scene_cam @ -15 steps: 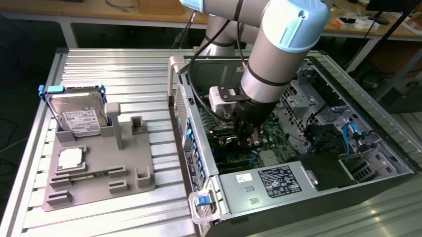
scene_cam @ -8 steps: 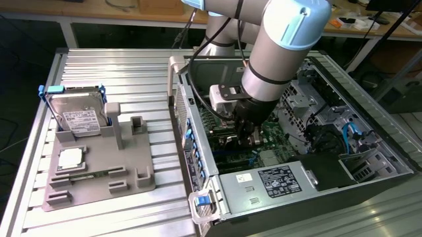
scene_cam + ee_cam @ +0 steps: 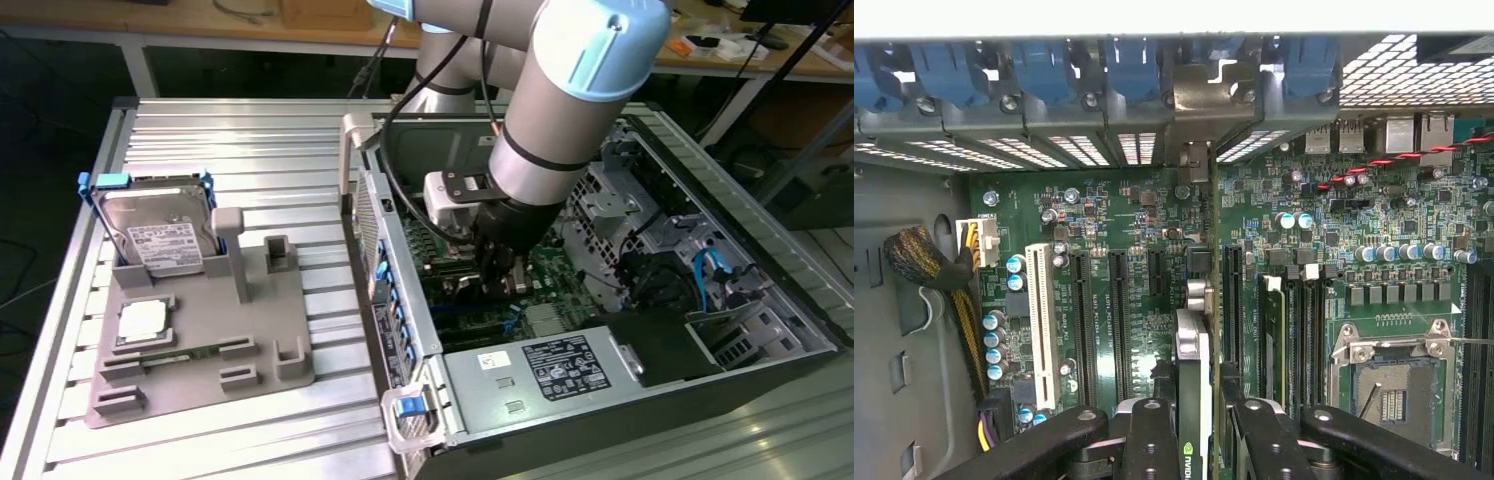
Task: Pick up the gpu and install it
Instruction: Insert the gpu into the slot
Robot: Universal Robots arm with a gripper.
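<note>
Hand [image 3: 1199, 425] clamped on gpu [image 3: 1192, 350], card edge-on over green motherboard [image 3: 1274, 210], its metal bracket [image 3: 1199, 95] up against the row of blue clips [image 3: 1044, 70], white slot [image 3: 1040, 320] one side, cpu socket [image 3: 1389, 395] the other.

A: Where does your arm [image 3: 574, 90] sit?

B: It drops steeply from the top of the exterior view. The grey upper link leans toward that view's left and the wrist [image 3: 523, 178] is bent down.

A: Your gripper [image 3: 501, 272]?

B: It points straight down, dark and narrow. Both black fingers [image 3: 1151, 440] are drawn in, clamped on the gpu [image 3: 1192, 370], which stands edge-on between them.
</note>
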